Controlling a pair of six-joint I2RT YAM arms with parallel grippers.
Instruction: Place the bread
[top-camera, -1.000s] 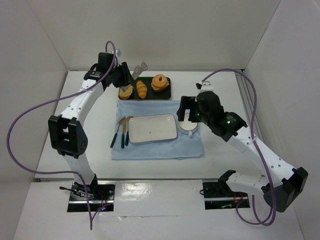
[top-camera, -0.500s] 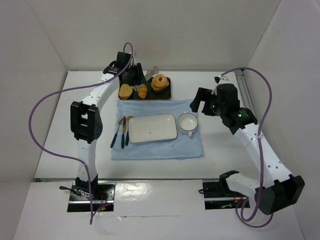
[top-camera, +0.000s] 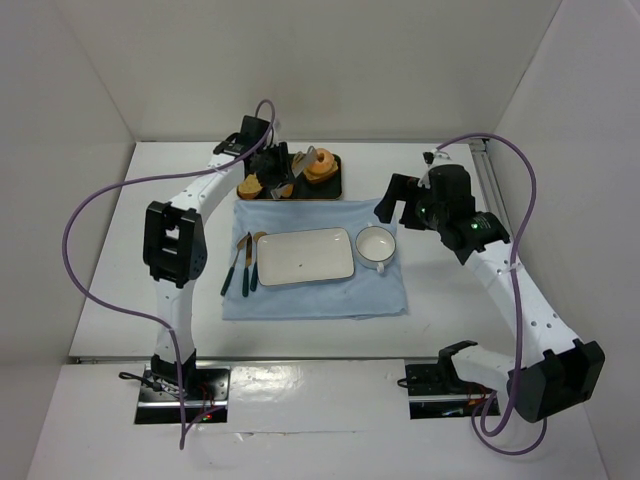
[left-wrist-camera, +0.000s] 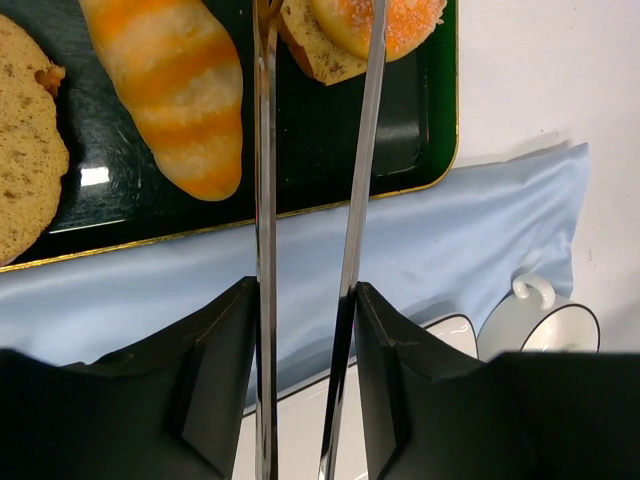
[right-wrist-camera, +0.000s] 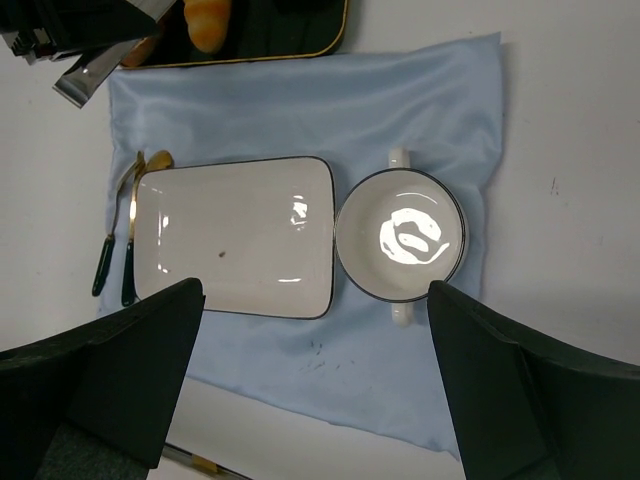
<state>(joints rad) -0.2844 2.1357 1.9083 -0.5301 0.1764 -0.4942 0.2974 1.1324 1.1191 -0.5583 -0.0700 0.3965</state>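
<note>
Bread lay on the right part of the black tray at the far edge of the desk, beside a striped roll. The left gripper clasped metal tongs, whose slightly parted blades reached the bread. The right gripper hung wide open and held nothing above the blue cloth, over the plate and cup.

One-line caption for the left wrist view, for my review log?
Left claw grips long metal tongs extended over the orange glazed ring-shaped bread on a black gold-rimmed tray.
</note>
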